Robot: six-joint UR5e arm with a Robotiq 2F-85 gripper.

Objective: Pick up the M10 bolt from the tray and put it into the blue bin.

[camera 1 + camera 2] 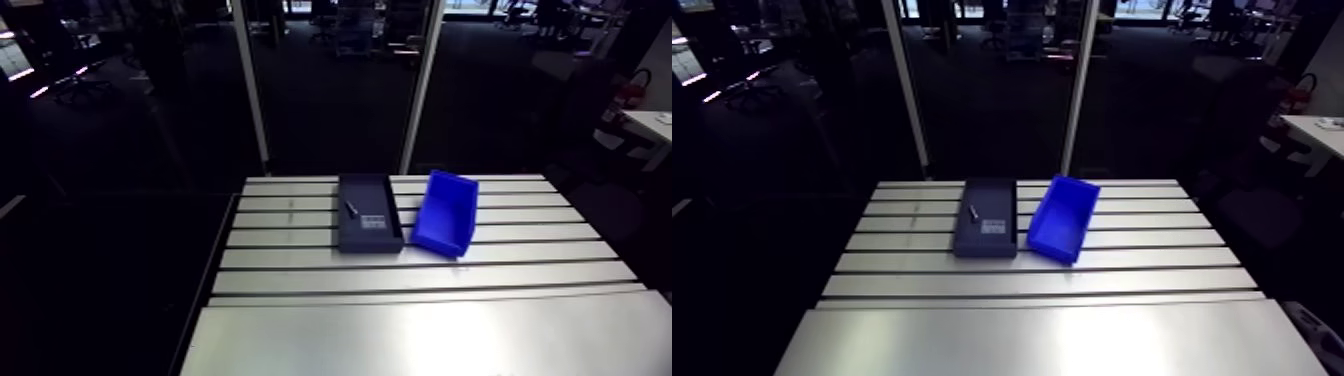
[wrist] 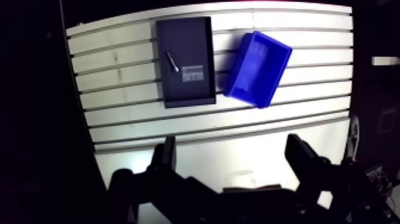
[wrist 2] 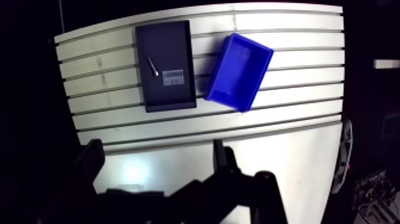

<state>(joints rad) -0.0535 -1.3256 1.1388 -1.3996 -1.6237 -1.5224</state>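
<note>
Supporting table (image 1: 420,330): slotted aluminium, its grooves running from nine to three o'clock in the arm view; it carries the tray and the bin toward its far edge, and its near half shines pale.
Tray (image 1: 360,190): dark, rectangular and shallow, set square to the grooves, long side running from twelve to six o'clock in the arm view. It holds the bolt and a label.
Blue bin (image 1: 447,205): at three o'clock of the tray and just beside it, turned askew so that one corner points toward the tray; whether the two touch cannot be told. Its inside shows only blue.
Gripper (image 2: 233,158): well apart from both containers, above the pale near part of the table. In the wrist view its two dark fingers (image 2: 166,154) stand spread wide with nothing between them. The tray lies ahead at about eleven o'clock, the bin ahead at about twelve.
Label (image 1: 373,222): small pale patch lying flat in the tray, at five o'clock of the bolt.
M10 bolt (image 1: 351,208): slim pale sliver lying on the tray floor near its middle, slanted from eleven to five o'clock in the arm view, untouched by the gripper.
</note>
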